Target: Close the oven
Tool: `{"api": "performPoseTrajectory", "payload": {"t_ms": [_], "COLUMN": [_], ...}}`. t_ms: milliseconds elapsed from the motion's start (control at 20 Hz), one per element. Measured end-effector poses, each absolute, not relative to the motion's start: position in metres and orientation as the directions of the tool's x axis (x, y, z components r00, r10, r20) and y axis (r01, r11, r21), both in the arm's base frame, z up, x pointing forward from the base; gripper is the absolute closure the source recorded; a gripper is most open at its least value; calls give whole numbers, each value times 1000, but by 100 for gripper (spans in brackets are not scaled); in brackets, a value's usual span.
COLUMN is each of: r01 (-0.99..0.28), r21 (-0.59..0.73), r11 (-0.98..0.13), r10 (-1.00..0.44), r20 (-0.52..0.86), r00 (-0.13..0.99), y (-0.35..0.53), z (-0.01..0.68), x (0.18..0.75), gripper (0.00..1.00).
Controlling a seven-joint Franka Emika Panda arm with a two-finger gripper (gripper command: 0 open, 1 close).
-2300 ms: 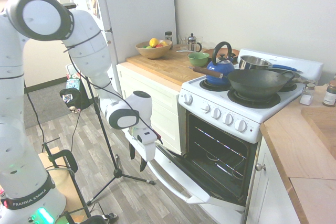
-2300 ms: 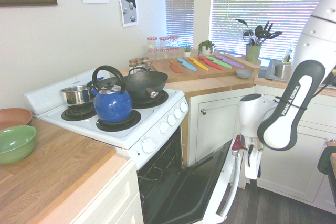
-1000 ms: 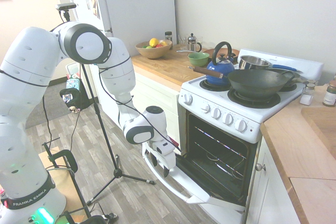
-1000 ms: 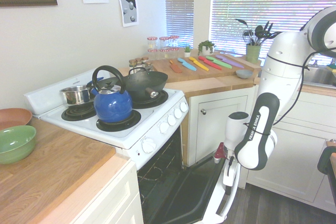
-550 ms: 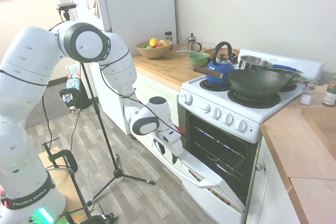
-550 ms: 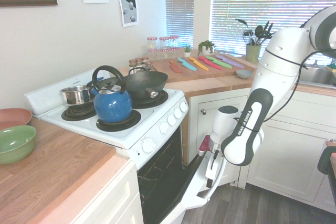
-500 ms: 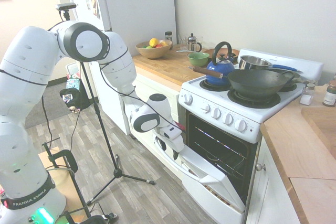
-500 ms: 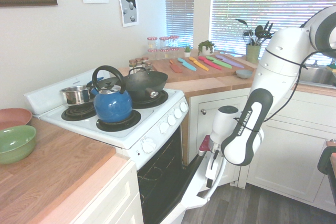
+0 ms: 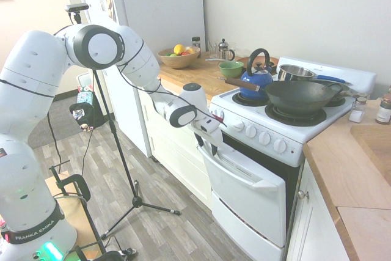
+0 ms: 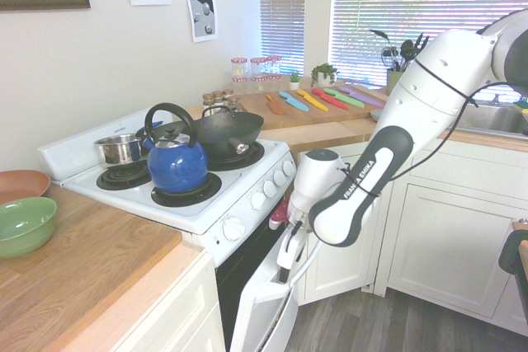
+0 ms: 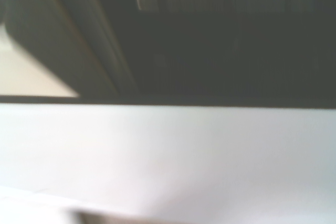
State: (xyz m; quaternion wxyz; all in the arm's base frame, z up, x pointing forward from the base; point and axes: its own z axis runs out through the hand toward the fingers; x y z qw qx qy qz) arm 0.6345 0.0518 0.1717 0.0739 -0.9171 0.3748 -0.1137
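The white oven (image 9: 264, 138) has its drop-down door (image 9: 250, 197) swung almost upright. A narrow dark gap remains along the door's top edge under the knobs. My gripper (image 9: 209, 145) is against the door's upper left corner, just above the bar handle (image 9: 235, 178), with its dark fingers apart and holding nothing. From the other side, the gripper (image 10: 286, 263) presses on the outer face of the door (image 10: 262, 307), and a dark slit of the interior shows behind it. The wrist view is blurred, with the white door (image 11: 168, 156) below the dark oven cavity (image 11: 210, 40).
A blue kettle (image 9: 256, 78), a black wok (image 9: 302, 96) and a steel pot (image 9: 295, 71) sit on the burners. White cabinet drawers (image 9: 177, 142) and a tall fridge (image 9: 159, 10) stand left of the oven. Wood floor (image 9: 165, 224) lies in front.
The door has swung up from a slant to nearly upright, with my gripper moving toward the oven along with it.
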Motion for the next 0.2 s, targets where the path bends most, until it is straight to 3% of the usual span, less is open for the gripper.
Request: {"api": "performPoseTrajectory", "payload": {"t_ms": [200], "r01": [-689], "r21": [-216], "r11": [-692], "r10": [-719], "r20": [114], "r00": [686], "y": [44], "z": [222], "x": [609], "gripper": [0]}}
